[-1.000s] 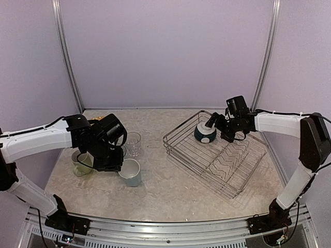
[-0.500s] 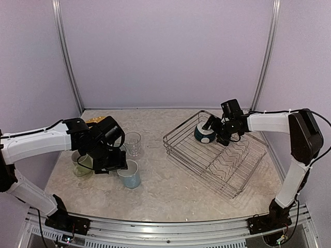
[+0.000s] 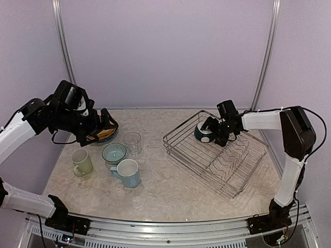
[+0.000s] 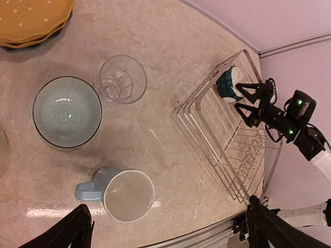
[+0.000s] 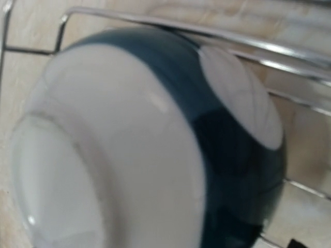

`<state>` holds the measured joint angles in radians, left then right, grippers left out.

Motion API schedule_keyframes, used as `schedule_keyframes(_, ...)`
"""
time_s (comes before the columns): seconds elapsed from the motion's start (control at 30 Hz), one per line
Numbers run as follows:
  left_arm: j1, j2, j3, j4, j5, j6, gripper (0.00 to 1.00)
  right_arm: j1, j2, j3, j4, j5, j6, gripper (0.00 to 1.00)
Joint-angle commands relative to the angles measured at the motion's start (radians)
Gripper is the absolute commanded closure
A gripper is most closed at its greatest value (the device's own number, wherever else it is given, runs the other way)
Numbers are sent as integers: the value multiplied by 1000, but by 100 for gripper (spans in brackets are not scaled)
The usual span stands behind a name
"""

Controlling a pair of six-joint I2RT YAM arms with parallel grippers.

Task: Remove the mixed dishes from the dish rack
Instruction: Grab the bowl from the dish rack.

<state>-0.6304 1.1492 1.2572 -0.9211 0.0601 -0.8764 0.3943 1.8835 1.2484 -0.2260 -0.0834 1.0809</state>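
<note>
The light blue mug (image 3: 129, 173) stands on the table in front of the teal bowl (image 3: 114, 152), the clear glass (image 3: 133, 143) and the pale green mug (image 3: 81, 161). My left gripper (image 3: 106, 126) hangs open and empty above the yellow plates (image 3: 99, 137). Looking down from the left wrist, the light blue mug (image 4: 124, 194) lies between the two spread fingers (image 4: 77, 230). The dish rack (image 3: 222, 160) holds the dark-blue white-lined bowl (image 3: 205, 133) in its far left corner. My right gripper (image 3: 211, 130) is open against that bowl (image 5: 155, 144), which fills the right wrist view.
The rack's top wire (image 5: 155, 23) runs just behind the bowl. The rack's zigzag dividers (image 3: 232, 155) hold nothing. The near table edge and metal rail (image 3: 165, 227) lie in front of the dishes.
My left gripper has opened, let go of the light blue mug and risen back and to the left. My right gripper has moved in closer to the bowl in the rack.
</note>
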Motion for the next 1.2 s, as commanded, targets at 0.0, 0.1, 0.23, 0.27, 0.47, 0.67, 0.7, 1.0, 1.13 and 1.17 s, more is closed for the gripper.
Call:
schedule_keyframes(0.0,100,-25,106,66,105,70,1,-6,59,0,10,25,50,0)
schedule_keyframes(0.1,180,-22,161,124,184,59,1,-6,48,-33,56,20,79,0)
schedule_keyframes(0.23,305,6,212,162,331,0,1,-8,26,-87,103,18,91,0)
schedule_keyframes(0.27,335,21,218,165,366,-13,1,-8,17,-99,111,26,87,0)
schedule_keyframes(0.47,422,52,155,251,525,-77,1,-28,-11,-143,148,25,81,0)
schedule_keyframes(0.67,433,42,162,274,552,-68,1,-36,-41,-134,125,71,89,0)
schedule_keyframes(0.7,433,40,164,273,548,-66,1,-41,-49,-133,122,75,85,0)
schedule_keyframes(1.0,488,39,123,340,612,-91,1,-72,-36,-76,93,48,5,0)
schedule_keyframes(1.13,568,-17,52,401,632,-139,1,-75,5,-53,83,14,11,0)
schedule_keyframes(1.17,591,-29,39,411,637,-150,1,-75,11,-53,86,8,17,0)
